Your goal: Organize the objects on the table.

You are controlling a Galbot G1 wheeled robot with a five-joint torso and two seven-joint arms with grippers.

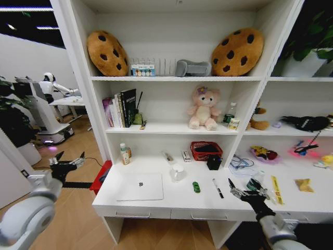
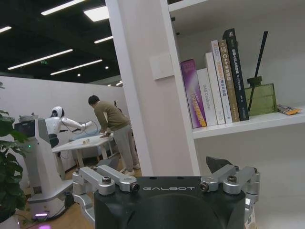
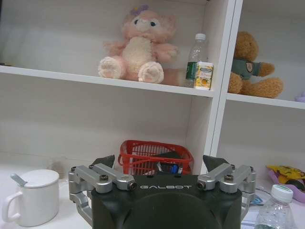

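1. Looks like the very start: nothing gripped, everything loose on the table (image 1: 156,204), a long white desk with slim-handled drawers under its front edge.
2. Right gripper (image 1: 244,191) poised low over the desk's right part, fingers spread wide and empty, near the dark pen (image 1: 218,188) and the small green item (image 1: 196,187) (probably the first picks, judging by reach).
3. Left gripper (image 1: 68,162) held out beyond the desk's left end, above the wooden floor, fingers also splayed, nothing between them.
4. Next move likely calls for lowering the right gripper onto the pen, lining the fingers across its thin barrel, since a round slim shaft may roll or slip under a skewed pinch.
5. Materials:
   - silver laptop (image 1: 140,186), lid closed, flat, smooth metal, lying at the desk's left front; too thin at the edge for an easy grasp.
   - white mug (image 3: 29,197) with lid and spoon, glossy, behind the laptop's right corner.
   - red basket (image 3: 155,157), open plastic mesh, against the back wall.
   - green item, tiny and rounded, between laptop and pen.
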